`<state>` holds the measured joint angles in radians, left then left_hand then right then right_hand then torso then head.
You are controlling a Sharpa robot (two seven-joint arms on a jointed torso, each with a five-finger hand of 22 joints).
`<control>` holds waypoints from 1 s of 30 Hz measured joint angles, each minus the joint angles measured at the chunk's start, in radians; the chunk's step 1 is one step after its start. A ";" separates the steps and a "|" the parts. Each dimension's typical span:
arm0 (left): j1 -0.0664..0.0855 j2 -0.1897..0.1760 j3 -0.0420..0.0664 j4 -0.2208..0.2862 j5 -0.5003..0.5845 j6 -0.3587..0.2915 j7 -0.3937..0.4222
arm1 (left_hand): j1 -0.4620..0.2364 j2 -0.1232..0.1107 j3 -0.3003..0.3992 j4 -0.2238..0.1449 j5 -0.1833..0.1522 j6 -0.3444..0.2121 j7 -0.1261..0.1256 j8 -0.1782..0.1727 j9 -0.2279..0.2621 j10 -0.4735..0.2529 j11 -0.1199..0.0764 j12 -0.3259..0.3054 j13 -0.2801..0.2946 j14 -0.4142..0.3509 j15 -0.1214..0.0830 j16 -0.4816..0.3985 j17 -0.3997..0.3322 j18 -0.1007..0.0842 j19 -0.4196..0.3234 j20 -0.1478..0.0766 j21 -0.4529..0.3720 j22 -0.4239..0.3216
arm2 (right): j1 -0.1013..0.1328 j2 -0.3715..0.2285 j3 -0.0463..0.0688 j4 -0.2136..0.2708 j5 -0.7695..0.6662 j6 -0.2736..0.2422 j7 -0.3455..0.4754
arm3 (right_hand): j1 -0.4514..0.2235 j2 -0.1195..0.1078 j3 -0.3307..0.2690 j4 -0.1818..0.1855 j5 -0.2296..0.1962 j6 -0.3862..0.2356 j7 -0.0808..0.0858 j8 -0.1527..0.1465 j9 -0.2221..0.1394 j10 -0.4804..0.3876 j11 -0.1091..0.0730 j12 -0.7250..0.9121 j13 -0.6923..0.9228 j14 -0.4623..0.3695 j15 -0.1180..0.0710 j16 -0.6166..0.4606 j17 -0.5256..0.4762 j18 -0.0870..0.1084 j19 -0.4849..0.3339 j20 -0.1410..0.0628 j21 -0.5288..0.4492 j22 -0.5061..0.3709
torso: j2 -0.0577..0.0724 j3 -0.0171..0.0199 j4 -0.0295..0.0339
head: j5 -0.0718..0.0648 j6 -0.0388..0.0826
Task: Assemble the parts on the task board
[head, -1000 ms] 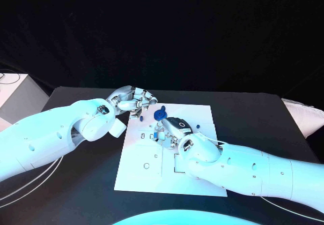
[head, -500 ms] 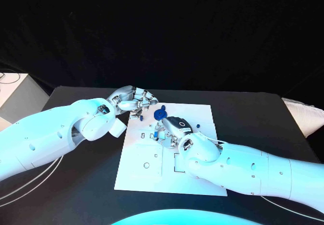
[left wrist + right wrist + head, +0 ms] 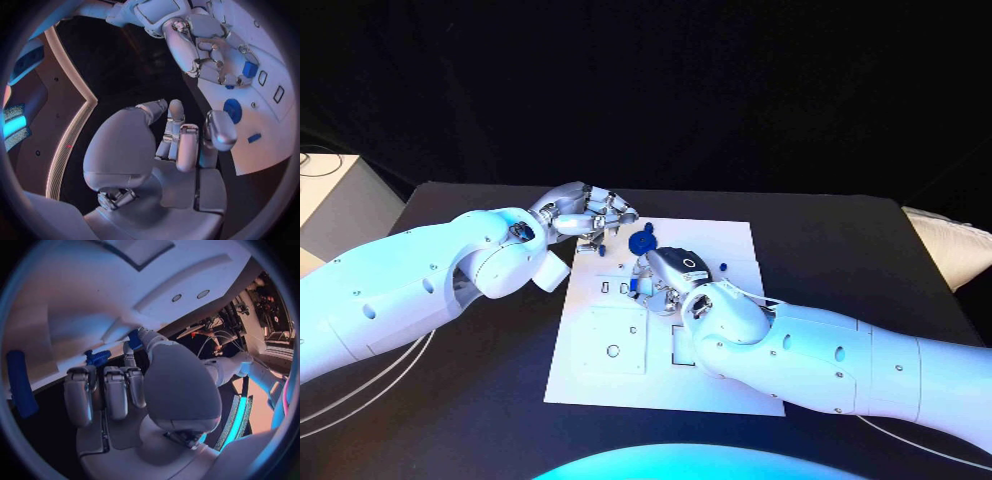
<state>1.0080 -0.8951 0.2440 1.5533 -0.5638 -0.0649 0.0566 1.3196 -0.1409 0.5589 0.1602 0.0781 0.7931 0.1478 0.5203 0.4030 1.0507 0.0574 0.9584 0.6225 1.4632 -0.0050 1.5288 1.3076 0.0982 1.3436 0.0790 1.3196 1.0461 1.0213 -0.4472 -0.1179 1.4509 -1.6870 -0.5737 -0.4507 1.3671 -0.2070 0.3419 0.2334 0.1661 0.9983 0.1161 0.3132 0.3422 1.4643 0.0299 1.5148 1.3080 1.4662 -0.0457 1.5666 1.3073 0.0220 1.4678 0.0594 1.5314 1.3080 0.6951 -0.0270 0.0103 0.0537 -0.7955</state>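
On the flat white task board (image 3: 711, 385), the right robot hand (image 3: 664, 276) pinches a small blue part (image 3: 633, 288). The left robot hand (image 3: 583, 215), fingers curled empty, hovers just left of a round blue disc (image 3: 642, 242).

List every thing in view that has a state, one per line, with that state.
task board: flat on the black table, several slots unfilled.
round blue part: on the board, untouched.
small blue part: held by the right hand.
right hand: over the board's middle, gripping.
left hand: at the board's far left corner, fingers curled, holding nothing.
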 measured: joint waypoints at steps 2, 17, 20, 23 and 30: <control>0.000 0.000 0.000 0.000 0.000 0.002 -0.001 | 0.000 0.000 0.000 0.000 0.000 0.000 0.000 0.000 0.000 0.000 0.000 0.000 0.000 0.000 0.000 0.000 0.000 0.000 0.000 0.000 0.000 0.000 | 0.000 0.000 0.000 -0.001 0.000 0.001 0.000 | -0.006 -0.006 -0.005 0.005 -0.004 -0.003 0.003 0.000 -0.001 0.000 0.000 -0.005 0.000 0.000 0.006 0.000 0.000 0.000 0.000 0.000 0.000 0.000 | 0.000 0.0000 0.0000 | 0.000 -0.001; 0.000 0.002 0.000 -0.001 -0.004 0.019 -0.008 | 0.000 0.000 0.000 0.000 0.000 0.000 0.000 0.000 0.000 0.000 0.000 0.000 -0.001 0.000 0.000 0.000 0.000 0.000 0.000 0.000 0.000 0.001 | -0.001 0.000 -0.002 -0.001 0.000 0.000 0.000 | -0.021 -0.021 -0.023 0.017 -0.013 -0.033 0.011 -0.004 -0.008 0.003 0.011 -0.029 0.000 0.000 0.014 0.000 0.000 0.000 0.000 0.007 -0.008 0.000 | -0.001 -0.0001 -0.0002 | -0.001 -0.003; 0.000 0.002 0.000 -0.002 -0.006 0.021 -0.010 | 0.000 0.000 0.000 0.000 0.000 0.000 0.000 0.000 0.000 0.000 0.000 0.000 -0.001 0.000 0.000 0.000 0.000 0.000 0.000 0.000 0.000 0.001 | -0.001 -0.001 -0.002 0.000 0.000 -0.002 0.000 | -0.025 -0.025 -0.033 0.024 -0.025 -0.036 0.015 -0.004 -0.009 0.003 0.011 -0.031 0.000 0.000 0.014 0.000 0.000 0.000 0.000 0.008 -0.008 0.000 | -0.001 0.0003 -0.0002 | -0.001 -0.003; 0.000 0.002 0.000 -0.002 -0.007 0.023 -0.011 | 0.000 0.000 0.000 0.000 0.000 0.000 0.000 0.000 -0.001 0.000 0.000 0.000 -0.002 0.000 0.000 0.000 0.000 0.000 0.000 0.000 0.000 0.001 | -0.002 -0.001 -0.002 0.001 0.000 -0.007 0.000 | -0.025 -0.025 -0.057 0.034 -0.060 -0.048 0.015 -0.004 -0.011 0.000 0.014 -0.048 0.000 -0.002 0.016 0.000 0.000 0.000 -0.004 0.011 -0.008 0.000 | -0.001 0.0004 -0.0002 | -0.001 -0.003; 0.000 0.002 0.000 -0.004 -0.010 0.028 -0.016 | -0.004 -0.004 -0.003 0.003 0.000 0.000 0.000 0.000 -0.001 0.000 0.000 0.000 -0.003 0.000 0.000 0.000 0.000 0.000 0.004 0.004 0.000 0.003 | -0.003 -0.004 -0.002 0.005 0.000 -0.017 0.000 | -0.025 -0.025 -0.103 0.054 -0.097 -0.059 0.019 -0.004 -0.012 -0.007 0.021 -0.060 0.000 0.000 0.021 0.000 0.000 0.000 0.000 0.014 -0.012 0.000 | 0.000 0.0010 -0.0001 | 0.000 -0.002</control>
<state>1.0080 -0.8928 0.2440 1.5489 -0.5738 -0.0367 0.0404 1.3155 -0.1450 0.5561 0.1629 0.0780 0.7932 0.1478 0.5203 0.4022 1.0507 0.0574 0.9584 0.6194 1.4632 -0.0050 1.5289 1.3075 0.0983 1.3472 0.0826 1.3196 1.0491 1.0188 -0.4507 -0.1198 1.4556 -1.6871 -0.5912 -0.4511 1.3424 -0.2317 0.2385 0.2870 0.0695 0.9397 0.1354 0.3092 0.3303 1.4571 0.0513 1.4549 1.3075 1.4664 -0.0248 1.5666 1.3073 0.0221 1.4679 0.0738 1.5190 1.3076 0.6949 -0.0261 0.0102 0.0534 -0.7975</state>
